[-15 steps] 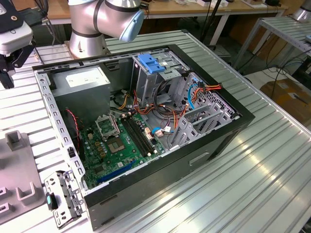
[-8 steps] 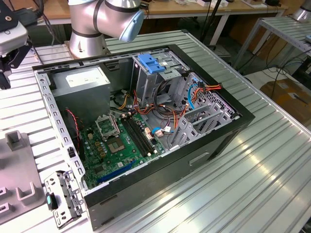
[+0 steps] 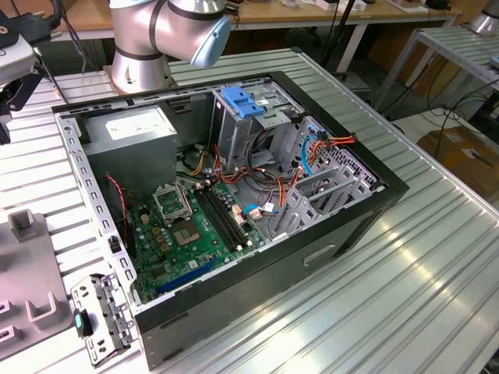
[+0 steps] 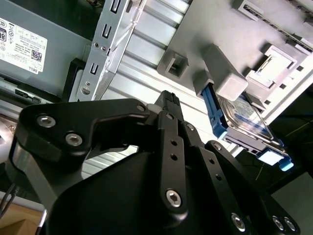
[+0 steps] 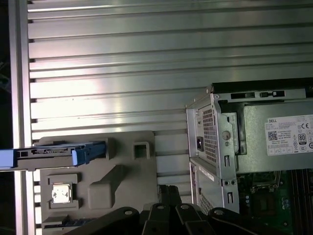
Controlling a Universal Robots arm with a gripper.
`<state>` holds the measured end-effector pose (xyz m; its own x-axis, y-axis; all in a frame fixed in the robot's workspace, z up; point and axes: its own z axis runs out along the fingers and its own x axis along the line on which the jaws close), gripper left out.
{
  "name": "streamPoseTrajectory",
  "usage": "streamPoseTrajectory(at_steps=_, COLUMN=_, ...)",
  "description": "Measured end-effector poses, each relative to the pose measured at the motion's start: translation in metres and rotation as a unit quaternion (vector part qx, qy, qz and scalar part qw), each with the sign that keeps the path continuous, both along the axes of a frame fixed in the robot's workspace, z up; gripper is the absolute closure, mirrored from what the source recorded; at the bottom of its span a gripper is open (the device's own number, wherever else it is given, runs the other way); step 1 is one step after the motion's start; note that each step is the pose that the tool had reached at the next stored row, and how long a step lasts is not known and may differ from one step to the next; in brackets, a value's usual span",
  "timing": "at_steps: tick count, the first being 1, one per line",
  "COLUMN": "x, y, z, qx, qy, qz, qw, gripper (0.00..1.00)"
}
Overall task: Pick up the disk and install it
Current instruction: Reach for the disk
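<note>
Entry, end effector [image 5: 168, 192]: black linkage body, fingers pressed together with nothing between them, poised at the edge of a grey moulded fixture [image 5: 122, 171], over the ribbed aluminium tabletop [image 5: 122, 58], between that fixture and the open computer case [image 3: 366, 148]. Entry, disk [image 5: 49, 153]: stood on edge in a slot of the fixture, blue side rail [image 5: 90, 151] along it, well apart from the fingertips and outside the case; in the second wrist view its broad face showed just beside a grey block of the fixture. Entry, fixture contents: one small square silver chip [image 5: 61, 193] in a recess near the disk. Entry, case interior, exterior view: grey power supply [image 3: 129, 132] toward the upper left of the frame, green motherboard [image 3: 195, 226] at lower centre, metal drive cage [image 3: 234, 136] at upper centre, blue latch [image 3: 242, 103] on top of the cage. Entry, arm [image 3: 156, 31]: silver base at the top of the frame, behind the case.
</note>
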<state>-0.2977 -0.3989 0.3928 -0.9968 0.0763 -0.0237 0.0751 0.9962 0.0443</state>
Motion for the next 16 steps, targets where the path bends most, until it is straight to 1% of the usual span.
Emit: streamPoseTrajectory(at_steps=16, x=-0.0106, y=0.0000, z=0.0000, qx=0.0000, qy=0.0000, qz=0.000, qw=1.00000, gripper=0.89)
